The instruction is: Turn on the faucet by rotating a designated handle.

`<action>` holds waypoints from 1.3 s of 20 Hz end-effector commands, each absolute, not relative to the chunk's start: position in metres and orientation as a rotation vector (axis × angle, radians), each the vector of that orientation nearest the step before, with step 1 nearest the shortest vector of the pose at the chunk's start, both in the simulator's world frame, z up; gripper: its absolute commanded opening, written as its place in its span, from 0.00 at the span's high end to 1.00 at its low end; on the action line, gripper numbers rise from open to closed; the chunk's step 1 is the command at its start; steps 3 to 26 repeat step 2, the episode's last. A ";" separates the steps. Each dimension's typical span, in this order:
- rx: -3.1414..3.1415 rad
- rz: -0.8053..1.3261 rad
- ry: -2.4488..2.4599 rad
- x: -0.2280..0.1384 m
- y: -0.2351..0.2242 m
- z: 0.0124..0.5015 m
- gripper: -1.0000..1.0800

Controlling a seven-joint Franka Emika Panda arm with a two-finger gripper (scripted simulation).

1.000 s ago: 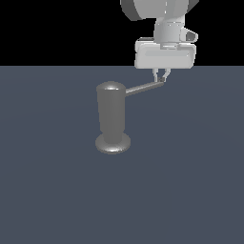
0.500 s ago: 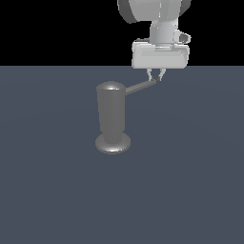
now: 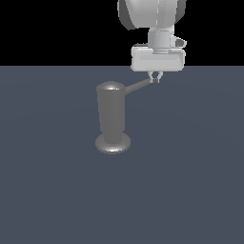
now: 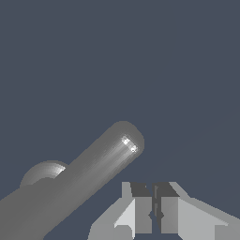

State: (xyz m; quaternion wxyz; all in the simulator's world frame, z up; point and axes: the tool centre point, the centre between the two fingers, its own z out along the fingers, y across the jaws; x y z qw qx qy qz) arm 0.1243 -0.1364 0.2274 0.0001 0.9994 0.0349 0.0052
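Dark slate-blue floor (image 3: pixel 190 190) fills the lower part of my exterior view, with flat black behind it. Out on that floor the faucet (image 3: pixel 112 116) stands upright on its round flared base, and its handle (image 3: pixel 138 86) juts from the domed top toward the exterior view's right, rising slightly. My arm (image 3: pixel 152 14) comes down from the top edge of that view, wrist pointing straight down, the white block of the claw's body square above the far end of the handle. The claw (image 3: pixel 156 76) hangs with its fingertips right at the rod's rounded tip; from this side I cannot tell whether they touch it. On the wrist view the two fingers (image 4: pixel 140 213) stand very nearly together, only a thin dark slit between their pads, and I see nothing caught in that slit. The handle (image 4: pixel 89 171) runs across that picture as a thick grey bar with a bright glint at its rounded end, and it lies beside the fingers, not between them. Behind it a bit of the faucet's base (image 4: pixel 44 169) shows.
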 end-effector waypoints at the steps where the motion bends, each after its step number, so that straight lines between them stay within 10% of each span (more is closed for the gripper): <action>1: 3.140 0.001 0.104 0.129 -0.137 0.220 1.00; 26: 3.140 0.001 0.104 0.129 -0.137 0.220 1.00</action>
